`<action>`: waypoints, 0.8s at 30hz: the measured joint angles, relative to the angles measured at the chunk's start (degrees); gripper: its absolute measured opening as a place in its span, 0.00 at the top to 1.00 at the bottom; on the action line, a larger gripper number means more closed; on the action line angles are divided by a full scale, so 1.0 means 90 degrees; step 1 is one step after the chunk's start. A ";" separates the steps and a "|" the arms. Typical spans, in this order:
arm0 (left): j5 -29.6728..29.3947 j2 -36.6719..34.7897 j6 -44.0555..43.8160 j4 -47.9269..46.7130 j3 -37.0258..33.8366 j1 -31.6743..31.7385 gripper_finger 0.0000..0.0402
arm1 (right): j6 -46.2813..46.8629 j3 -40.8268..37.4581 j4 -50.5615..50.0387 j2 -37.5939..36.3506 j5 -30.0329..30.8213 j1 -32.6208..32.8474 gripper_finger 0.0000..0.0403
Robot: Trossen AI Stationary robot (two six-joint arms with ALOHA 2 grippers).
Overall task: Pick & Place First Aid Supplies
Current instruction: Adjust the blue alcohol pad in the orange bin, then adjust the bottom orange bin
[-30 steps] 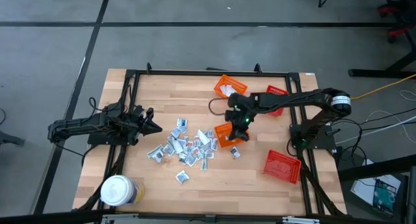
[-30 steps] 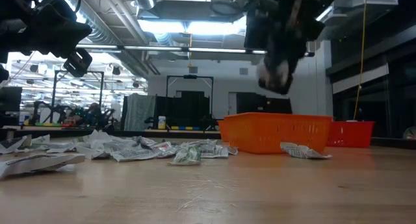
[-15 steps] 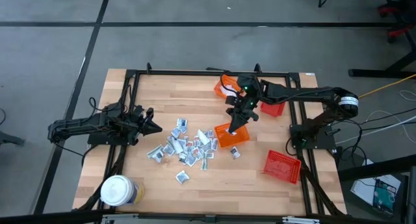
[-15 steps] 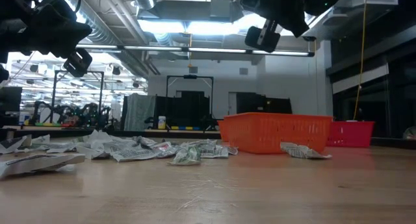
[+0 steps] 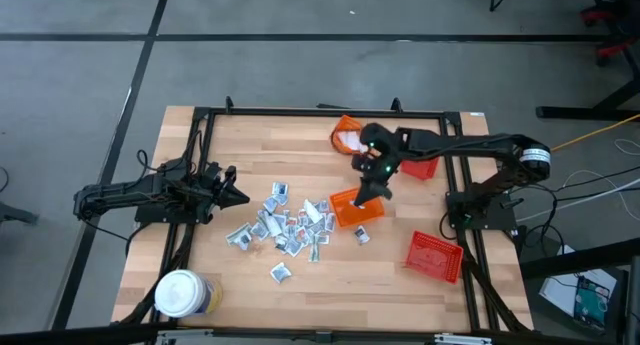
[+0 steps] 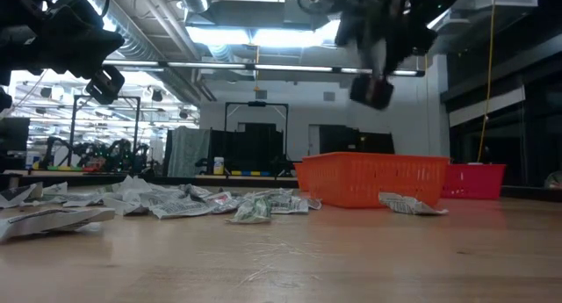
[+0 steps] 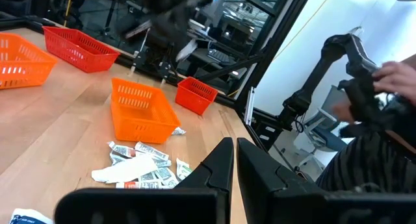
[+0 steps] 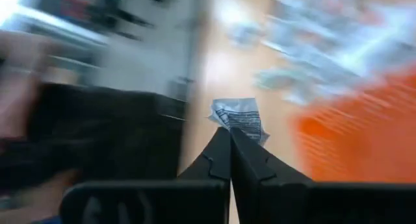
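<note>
1. Most sachets (image 5: 285, 225) lie heaped mid-table, unsorted; one (image 5: 361, 236) sits apart by the orange basket (image 5: 356, 207).
2. Our right gripper (image 5: 383, 194) hangs over that basket, pinching one sachet (image 8: 239, 116).
3. Our left gripper (image 5: 238, 196) waits beside the heap, fingers pressed together.
4. We cannot tell what the baskets already contain.

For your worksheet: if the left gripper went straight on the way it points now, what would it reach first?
It is unclear whether that would be the pile of first aid sachets or something beyond it. The left gripper is shut and aims along the table toward them, with only bare wood between; it is well above the table.
</note>
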 joint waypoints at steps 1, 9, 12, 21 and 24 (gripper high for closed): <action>0.0000 0.0000 0.0000 0.0000 -0.0001 0.0002 0.96 | -0.0234 0.0000 -0.0238 0.0038 0.0482 0.0038 0.99; 0.0000 0.0000 0.0000 0.0000 0.0000 0.0000 0.96 | -0.1338 -0.0001 -0.0961 0.0407 0.3389 0.0363 0.99; -0.0001 0.0000 0.0000 0.0000 -0.0001 0.0002 0.96 | -0.1371 -0.0002 -0.0958 0.0453 0.3580 0.0504 0.97; -0.0001 0.0000 0.0000 0.0001 -0.0002 0.0001 0.96 | -0.1333 0.0000 -0.0915 0.0414 0.3580 0.0792 0.81; 0.0000 0.0000 0.0000 0.0002 -0.0001 0.0001 0.96 | -0.1330 0.0000 -0.0913 0.0414 0.3578 0.0880 0.72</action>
